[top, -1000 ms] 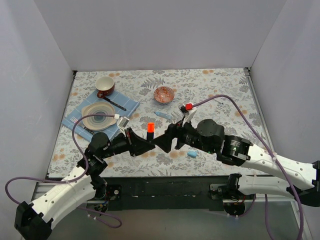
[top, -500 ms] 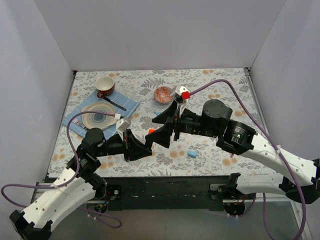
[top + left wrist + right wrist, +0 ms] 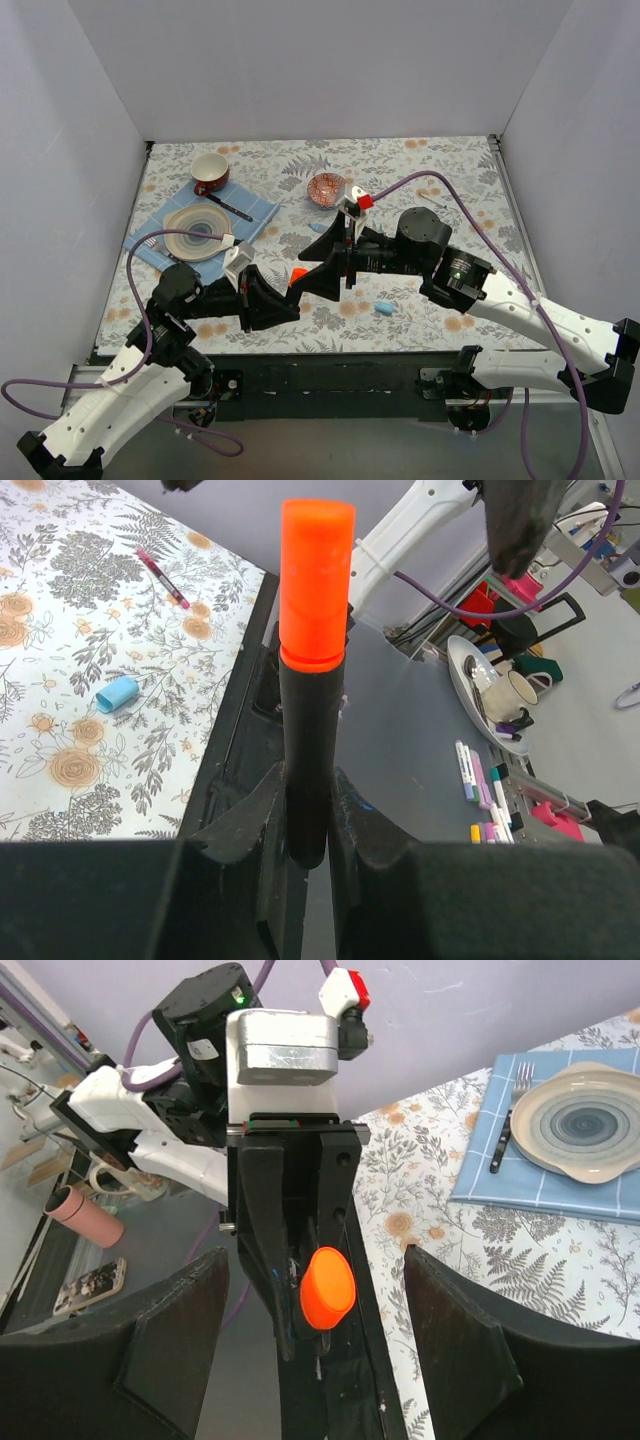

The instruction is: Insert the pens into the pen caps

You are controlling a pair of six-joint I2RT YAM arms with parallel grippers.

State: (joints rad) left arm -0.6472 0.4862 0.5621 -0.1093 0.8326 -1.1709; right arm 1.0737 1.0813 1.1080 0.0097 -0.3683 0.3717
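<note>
Left jaws clamp the marker (image 3: 306, 750), orange cap (image 3: 316, 580) seated on top. Right jaws have come off it: apart, cap just ahead. You likely have pen one capped; right jaws close on the orange cap next.

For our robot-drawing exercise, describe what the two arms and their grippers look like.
The left arm and right arm have white shell links and black round joints. The left gripper and right gripper are black, with broad wedge-shaped fingers. A purple cable loops along each arm; a small red block tops the right wrist.
</note>
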